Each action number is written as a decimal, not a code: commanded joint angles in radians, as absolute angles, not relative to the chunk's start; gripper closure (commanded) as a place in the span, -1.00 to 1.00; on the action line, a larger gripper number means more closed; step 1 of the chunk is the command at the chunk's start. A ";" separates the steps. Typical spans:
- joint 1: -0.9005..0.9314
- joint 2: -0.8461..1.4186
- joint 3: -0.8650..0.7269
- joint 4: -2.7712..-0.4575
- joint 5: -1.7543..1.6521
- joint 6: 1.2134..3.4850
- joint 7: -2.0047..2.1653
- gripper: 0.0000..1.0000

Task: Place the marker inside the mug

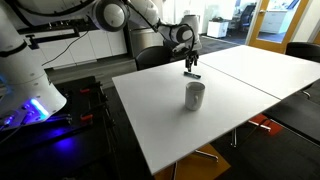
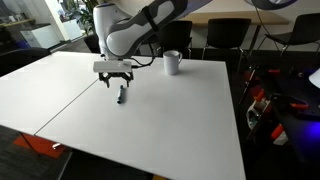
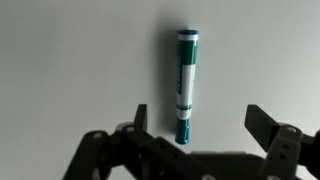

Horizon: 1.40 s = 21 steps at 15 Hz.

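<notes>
The marker (image 3: 185,85) lies flat on the white table; in the wrist view it is a short white and teal pen, and it looks like a small dark stick in both exterior views (image 1: 194,74) (image 2: 121,96). My gripper (image 3: 200,125) is open and empty, hovering just above the marker, which lies nearer the left finger in the wrist view. The gripper also shows in both exterior views (image 1: 190,66) (image 2: 115,81). The white mug (image 1: 194,96) (image 2: 172,63) stands upright on the table, well apart from the marker.
The white table (image 1: 230,120) (image 2: 150,130) has a seam to a second table beside it. Black chairs (image 2: 225,38) stand along the far edge. Cables and lit equipment (image 1: 30,110) sit beside the table.
</notes>
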<state>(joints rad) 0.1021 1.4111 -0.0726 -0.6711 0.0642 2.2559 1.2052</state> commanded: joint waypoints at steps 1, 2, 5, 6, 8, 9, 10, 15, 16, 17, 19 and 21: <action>0.101 1.463 -0.073 -0.570 0.065 2.171 1.234 -1.00; 0.100 1.472 -0.073 -0.557 0.064 2.162 1.231 -1.00; 0.100 1.491 -0.073 -0.545 0.063 2.186 1.215 -1.00; 0.100 1.498 -0.075 -0.539 0.062 2.189 1.216 -1.00; 0.100 1.468 -0.069 -0.592 0.055 2.212 1.217 -1.00; 0.100 1.468 -0.069 -0.590 0.055 2.208 1.218 -1.00; 0.100 1.468 -0.069 -0.591 0.055 2.208 1.217 -1.00; 0.101 1.468 -0.074 -0.598 0.050 2.210 1.217 -1.00; 0.100 1.468 -0.076 -0.603 0.047 2.218 1.217 -1.00; 0.099 1.468 -0.076 -0.610 0.044 2.226 1.212 -1.00; 0.097 1.468 -0.073 -0.618 0.041 2.229 1.203 -1.00; 0.095 1.469 -0.073 -0.625 0.041 2.234 1.205 -1.00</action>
